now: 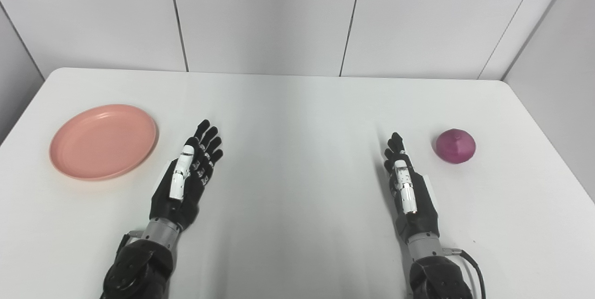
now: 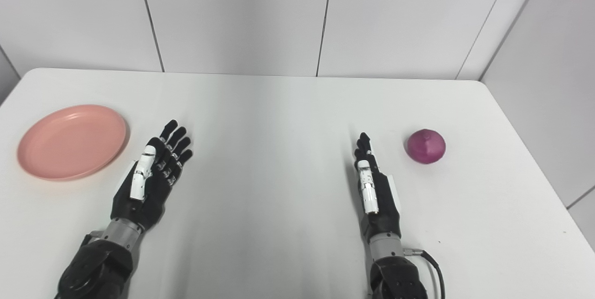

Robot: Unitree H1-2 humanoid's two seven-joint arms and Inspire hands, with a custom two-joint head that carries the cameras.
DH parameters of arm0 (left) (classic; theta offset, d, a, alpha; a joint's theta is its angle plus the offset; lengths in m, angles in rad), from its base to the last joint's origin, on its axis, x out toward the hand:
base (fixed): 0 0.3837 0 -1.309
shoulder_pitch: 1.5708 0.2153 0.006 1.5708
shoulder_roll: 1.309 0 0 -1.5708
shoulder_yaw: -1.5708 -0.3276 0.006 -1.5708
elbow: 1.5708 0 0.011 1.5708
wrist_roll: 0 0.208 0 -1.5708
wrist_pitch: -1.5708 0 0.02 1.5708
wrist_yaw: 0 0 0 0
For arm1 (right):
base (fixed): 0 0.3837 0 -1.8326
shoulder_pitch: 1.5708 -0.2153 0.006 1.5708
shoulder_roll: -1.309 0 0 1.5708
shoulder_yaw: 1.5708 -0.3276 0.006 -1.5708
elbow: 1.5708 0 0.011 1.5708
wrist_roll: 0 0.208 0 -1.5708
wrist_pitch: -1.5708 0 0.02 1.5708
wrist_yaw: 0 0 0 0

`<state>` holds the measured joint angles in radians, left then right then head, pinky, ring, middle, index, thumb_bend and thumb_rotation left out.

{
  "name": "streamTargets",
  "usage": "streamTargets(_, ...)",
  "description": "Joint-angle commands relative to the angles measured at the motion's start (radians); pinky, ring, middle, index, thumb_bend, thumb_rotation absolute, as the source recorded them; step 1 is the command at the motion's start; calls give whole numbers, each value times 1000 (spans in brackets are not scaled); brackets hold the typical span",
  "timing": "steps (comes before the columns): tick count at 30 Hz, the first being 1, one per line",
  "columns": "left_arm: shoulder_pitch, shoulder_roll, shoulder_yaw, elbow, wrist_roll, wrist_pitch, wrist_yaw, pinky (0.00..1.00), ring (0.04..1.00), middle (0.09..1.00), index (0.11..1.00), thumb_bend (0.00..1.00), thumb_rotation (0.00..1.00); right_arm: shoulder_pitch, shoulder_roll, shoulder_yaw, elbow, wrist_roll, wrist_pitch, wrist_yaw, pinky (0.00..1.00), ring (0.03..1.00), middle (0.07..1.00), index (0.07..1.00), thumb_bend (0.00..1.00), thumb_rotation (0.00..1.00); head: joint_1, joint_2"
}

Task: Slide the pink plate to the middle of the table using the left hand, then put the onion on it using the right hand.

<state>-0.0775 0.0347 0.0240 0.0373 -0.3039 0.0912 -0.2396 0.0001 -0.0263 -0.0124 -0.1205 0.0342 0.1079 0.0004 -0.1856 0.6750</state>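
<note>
My left hand (image 1: 186,180) lies empty, fingers spread, beside the pink plate (image 1: 103,141); my right hand (image 1: 409,187), empty too, near the onion (image 1: 455,146).

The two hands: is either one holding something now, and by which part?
Nothing is held. The left hand lies open beside the pink plate, and the right hand is open, apart from the onion.

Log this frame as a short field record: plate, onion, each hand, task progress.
plate: pink plate at the table's left side, empty
onion: onion on the right side, apart from both hands
left hand: left hand open, just right of the plate, not touching it
right hand: right hand open, left of the onion
progress: plate not yet slid to the middle
</note>
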Motion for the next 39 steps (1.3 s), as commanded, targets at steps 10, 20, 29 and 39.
streamTargets(10,28,7,6,39,5,21,11,1000,1000,1000,1000,414,1000,-10,6,7,13,11,-22,14,1000,1000,1000,1000,255,1000,2,0)
streamTargets(20,30,-2,-4,34,15,23,16,1000,1000,1000,1000,421,1000,-8,-5,3,4,11,-8,16,1000,1000,1000,1000,228,1000,61,-3)
streamTargets(29,36,-43,-18,20,39,40,53,1000,1000,1000,1000,409,1000,-2,-36,-11,1,43,-4,35,1000,1000,1000,1000,198,1000,173,-23)
streamTargets(39,39,-85,-34,13,67,51,95,1000,1000,1000,1000,406,1000,5,-49,-27,-25,74,21,38,1000,1000,1000,1000,138,1000,285,-49)
